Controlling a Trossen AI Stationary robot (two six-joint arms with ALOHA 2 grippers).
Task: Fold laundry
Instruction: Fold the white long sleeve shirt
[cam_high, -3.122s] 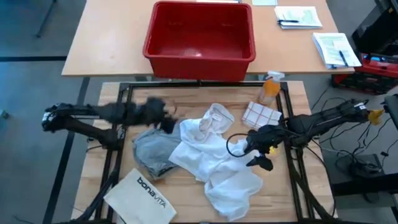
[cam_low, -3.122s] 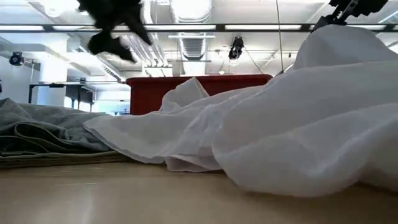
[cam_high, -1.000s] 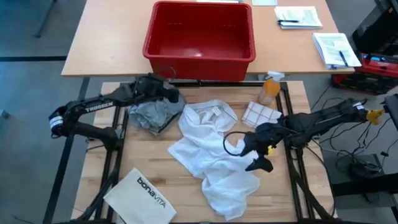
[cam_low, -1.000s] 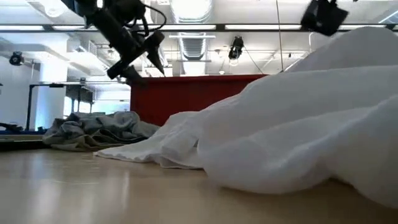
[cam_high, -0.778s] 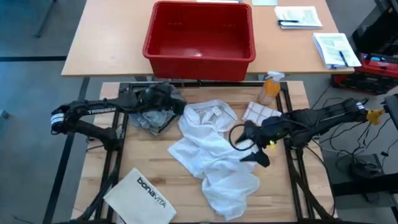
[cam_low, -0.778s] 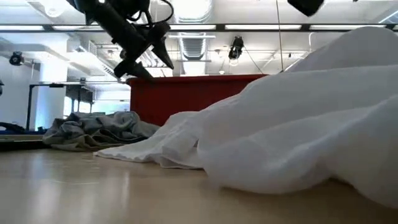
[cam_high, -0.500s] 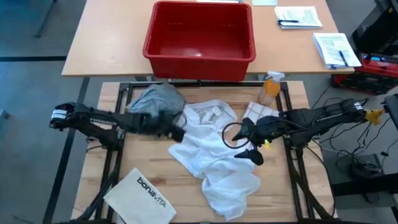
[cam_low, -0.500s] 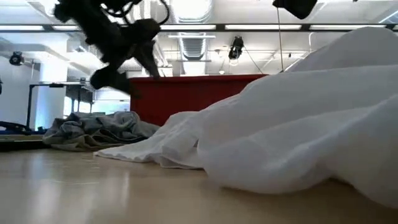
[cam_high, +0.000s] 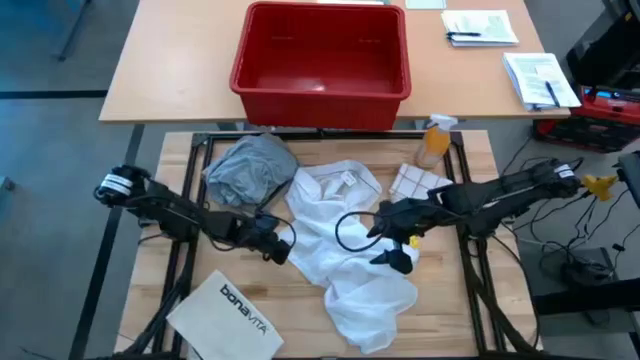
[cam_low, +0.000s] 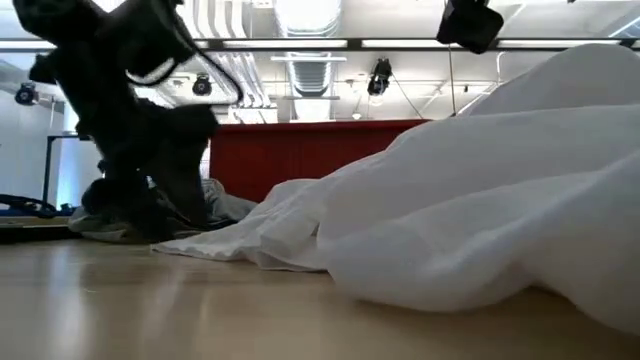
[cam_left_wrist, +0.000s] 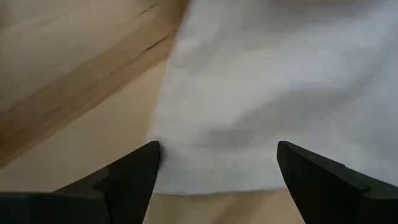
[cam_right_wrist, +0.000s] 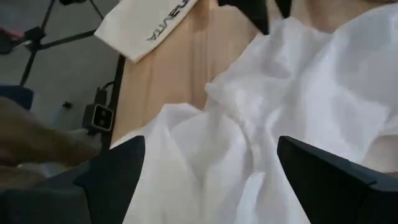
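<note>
Left claw (cam_high: 278, 250), jaws spread, has left the grey T-shirt (cam_high: 250, 167) for the white shirt's (cam_high: 345, 262) edge; right claw (cam_high: 392, 250) also spread, so folding is unstarted.

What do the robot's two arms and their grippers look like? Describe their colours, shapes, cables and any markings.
Both arms are slim, dark and jointed. The left arm has a white band near its base end. The right arm has a yellow part at its far end and a black cable loop near its wrist. The left gripper and right gripper each have two dark, wedge-shaped fingers.
</note>
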